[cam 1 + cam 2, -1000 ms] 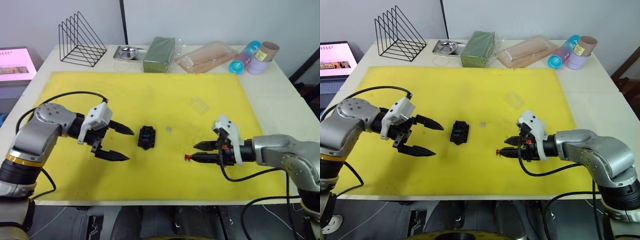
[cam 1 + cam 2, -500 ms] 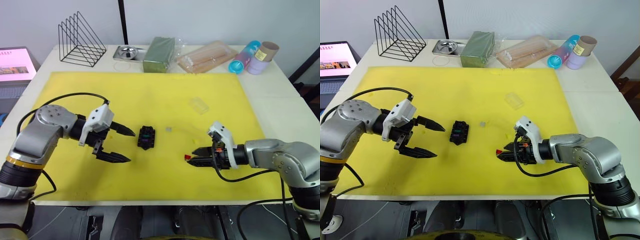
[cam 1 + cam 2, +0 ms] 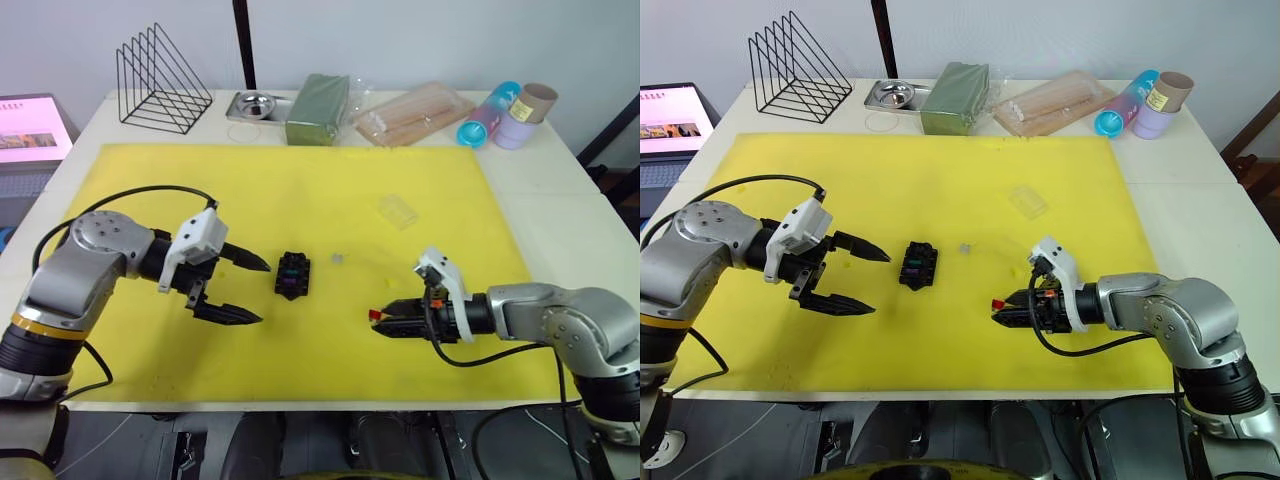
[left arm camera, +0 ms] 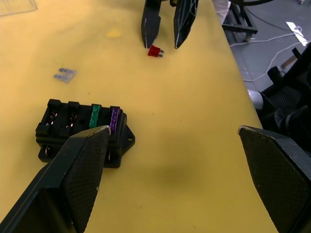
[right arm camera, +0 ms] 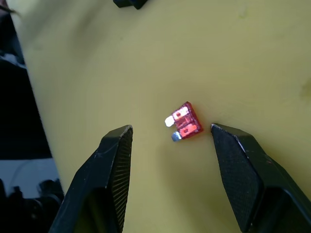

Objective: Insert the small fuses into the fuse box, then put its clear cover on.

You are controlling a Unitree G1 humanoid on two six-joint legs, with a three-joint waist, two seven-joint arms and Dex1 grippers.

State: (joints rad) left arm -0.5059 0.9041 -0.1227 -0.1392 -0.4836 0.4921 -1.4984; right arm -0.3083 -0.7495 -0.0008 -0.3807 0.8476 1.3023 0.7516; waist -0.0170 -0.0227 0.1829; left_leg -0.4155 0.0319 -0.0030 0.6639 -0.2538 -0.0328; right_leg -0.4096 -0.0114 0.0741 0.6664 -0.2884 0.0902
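Fingers of the right gripper (image 5: 167, 145) stand spread around the red fuse (image 5: 185, 121) — gripping nothing — left gripper (image 3: 250, 290) wide open.

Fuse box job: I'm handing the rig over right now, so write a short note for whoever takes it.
Left gripper: open, empty, beside the fuse box.
Right gripper: open, fingers either side of the red fuse, which lies flat on the yellow mat, not gripped.
Done: green fuse and purple fuse seated in the box.
Left: red fuse, pale fuse lying past the box, then the clear cover, on the mat further back.
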